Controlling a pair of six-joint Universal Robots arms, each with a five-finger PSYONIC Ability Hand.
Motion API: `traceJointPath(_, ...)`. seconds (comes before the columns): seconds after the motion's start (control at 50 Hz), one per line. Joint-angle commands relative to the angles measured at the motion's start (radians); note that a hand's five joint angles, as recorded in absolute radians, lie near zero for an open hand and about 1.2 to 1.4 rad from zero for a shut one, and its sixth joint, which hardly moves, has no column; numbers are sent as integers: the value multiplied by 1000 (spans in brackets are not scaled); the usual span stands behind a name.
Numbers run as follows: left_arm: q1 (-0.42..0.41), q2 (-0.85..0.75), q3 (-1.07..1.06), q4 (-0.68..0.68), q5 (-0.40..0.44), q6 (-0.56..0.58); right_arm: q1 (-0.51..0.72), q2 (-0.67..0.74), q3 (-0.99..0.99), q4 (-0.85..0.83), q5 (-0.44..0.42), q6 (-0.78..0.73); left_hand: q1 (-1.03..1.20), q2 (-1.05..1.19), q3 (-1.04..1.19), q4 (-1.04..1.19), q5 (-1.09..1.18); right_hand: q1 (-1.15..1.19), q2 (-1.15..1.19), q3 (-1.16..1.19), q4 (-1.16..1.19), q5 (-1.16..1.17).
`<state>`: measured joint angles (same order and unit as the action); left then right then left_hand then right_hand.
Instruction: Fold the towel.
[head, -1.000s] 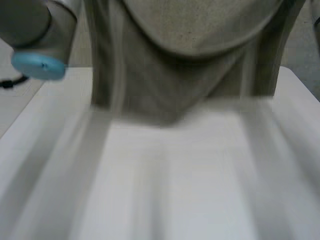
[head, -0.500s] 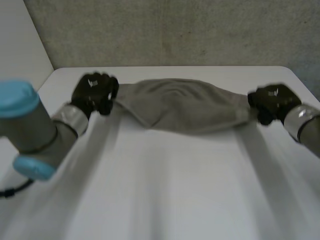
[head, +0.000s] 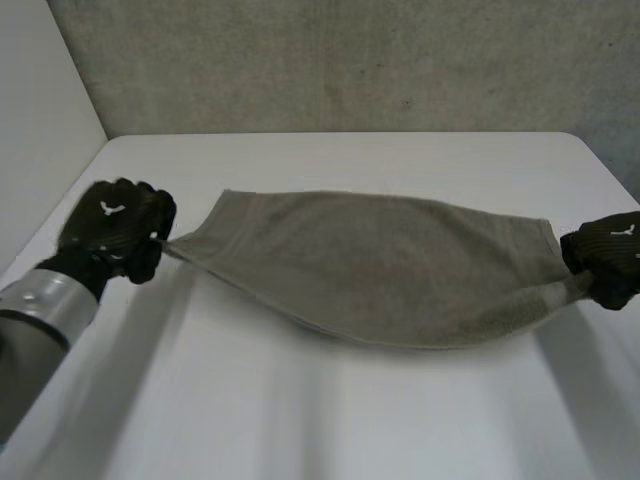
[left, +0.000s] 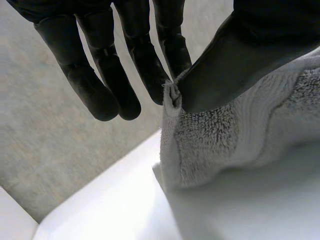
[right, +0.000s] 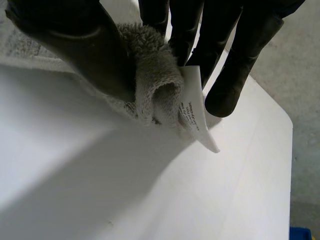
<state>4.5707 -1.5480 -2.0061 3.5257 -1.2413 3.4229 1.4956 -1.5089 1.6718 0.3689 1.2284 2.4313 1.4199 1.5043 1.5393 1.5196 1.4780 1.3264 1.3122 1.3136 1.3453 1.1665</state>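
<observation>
The grey-brown towel (head: 380, 265) hangs stretched and sagging, its middle touching the table.

Head view: we can't make out towel (head: 390, 265) corners, both tucked inside pinches of left hand (head: 112, 228) and right hand (head: 608, 258). Right hand clipped by edge, left arm (head: 35, 320) too. Print on label (right: 194, 105) too tiny for us to read.
</observation>
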Motion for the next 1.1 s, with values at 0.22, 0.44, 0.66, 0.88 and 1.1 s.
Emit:
traceJointPath(0.22, 102, 186, -89, -63, 111, -129, -137, 8, -112, 209, -156, -150, -24, -108, -143, -123, -256, 70, 84, 83, 51, 55)
traceJointPath(0.44, 4, -247, 165, -1, 65, -47, -8, 348, -369, 191, -14, -17, -24, -108, -143, -123, -256, 70, 84, 83, 51, 55)
traceJointPath(0.66, -113, -678, 702, -94, -110, 12, 63, 720, -781, 188, 105, 154, -24, -108, -143, -123, -256, 70, 84, 83, 51, 55)
traceJointPath(0.88, -165, -1041, 1254, -246, -219, 15, 98, 972, -1135, 185, 167, 278, -24, -108, -143, -123, -256, 70, 84, 83, 51, 55)
traceJointPath(1.1, -182, -1239, 1573, -395, -271, 12, 123, 1064, -1267, 50, 192, 350, -24, -108, -143, -123, -256, 21, 35, 34, 2, 6)
